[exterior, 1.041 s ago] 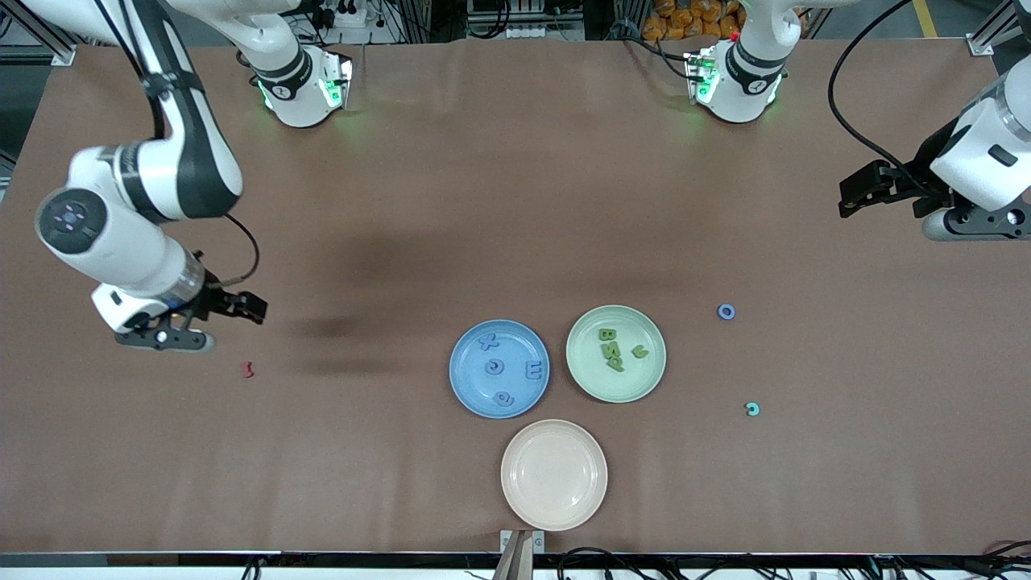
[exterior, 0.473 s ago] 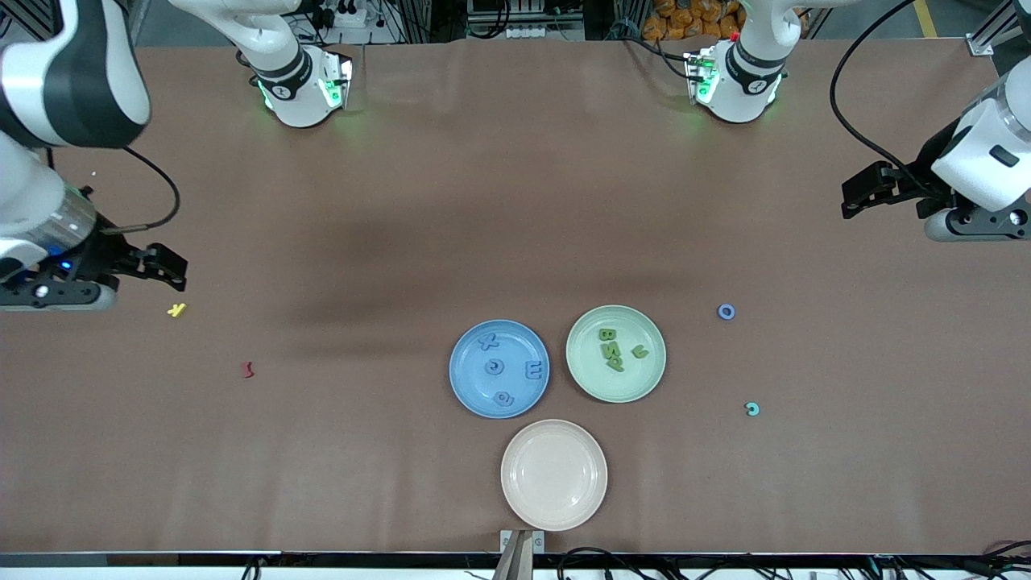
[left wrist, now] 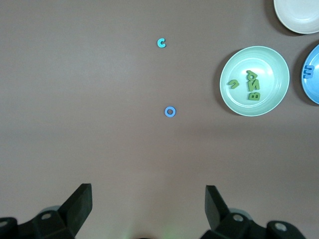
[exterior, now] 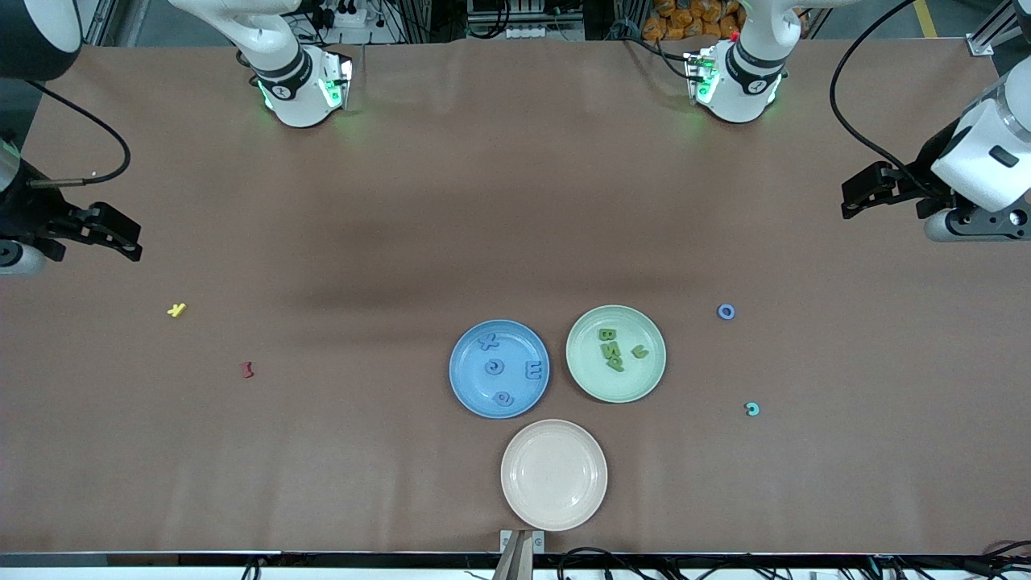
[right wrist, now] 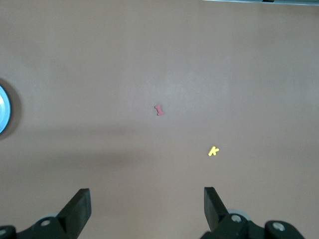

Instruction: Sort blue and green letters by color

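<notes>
Several blue letters lie in the blue plate. Several green letters lie in the green plate, which also shows in the left wrist view with its letters. A blue letter O lies on the table toward the left arm's end and shows in the left wrist view. My left gripper is open and empty, high over the table's left-arm end. My right gripper is open and empty over the right-arm end.
A teal letter C lies nearer the camera than the O, and shows in the left wrist view. A yellow K and a dark red letter lie toward the right arm's end. An empty cream plate sits near the front edge.
My right arm has pulled away from the red letter toward the table's end and risen, uncovering the yellow K. The left arm has barely moved.
</notes>
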### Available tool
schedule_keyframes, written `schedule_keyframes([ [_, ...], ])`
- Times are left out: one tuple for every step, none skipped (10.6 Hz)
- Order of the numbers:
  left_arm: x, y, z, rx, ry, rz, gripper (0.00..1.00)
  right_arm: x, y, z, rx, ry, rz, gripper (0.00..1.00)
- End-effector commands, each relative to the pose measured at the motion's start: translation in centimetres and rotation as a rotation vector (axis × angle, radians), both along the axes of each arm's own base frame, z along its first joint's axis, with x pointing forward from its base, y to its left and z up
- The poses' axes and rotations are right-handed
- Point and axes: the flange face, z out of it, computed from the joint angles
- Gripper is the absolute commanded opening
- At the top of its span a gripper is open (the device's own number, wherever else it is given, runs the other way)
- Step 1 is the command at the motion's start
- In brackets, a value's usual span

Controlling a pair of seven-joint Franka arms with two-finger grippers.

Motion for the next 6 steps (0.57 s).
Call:
schedule_keyframes([
  [-0.1, 0.2, 0.3, 0.019, -0.013, -0.024, 1.00, -0.9, 0.1, 1.0, 0.090, 0.035, -0.016, 1.00],
  [-0.1, 0.2, 0.3, 0.019, -0.011, -0.024, 1.00, -1.2, -0.3, 1.7, 0.095, 0.024, -0.011, 1.00],
  [-0.1, 0.2, 0.3, 0.018, -0.011, -0.024, 1.00, -1.2, -0.4, 2.2, 0.094, 0.011, -0.011, 1.00],
  [-0.1, 0.2, 0.3, 0.019, -0.011, -0.025, 1.00, -1.2, -0.4, 2.8, 0.094, -0.002, -0.012, 1.00],
  [-0.1, 0.2, 0.3, 0.019, -0.011, -0.025, 1.00, -1.2, -0.4, 2.8, 0.095, -0.002, -0.013, 1.00],
  [-0.1, 0.2, 0.3, 0.019, -0.013, -0.025, 1.00, -1.2, -0.5, 2.8, 0.095, -0.001, -0.016, 1.00],
])
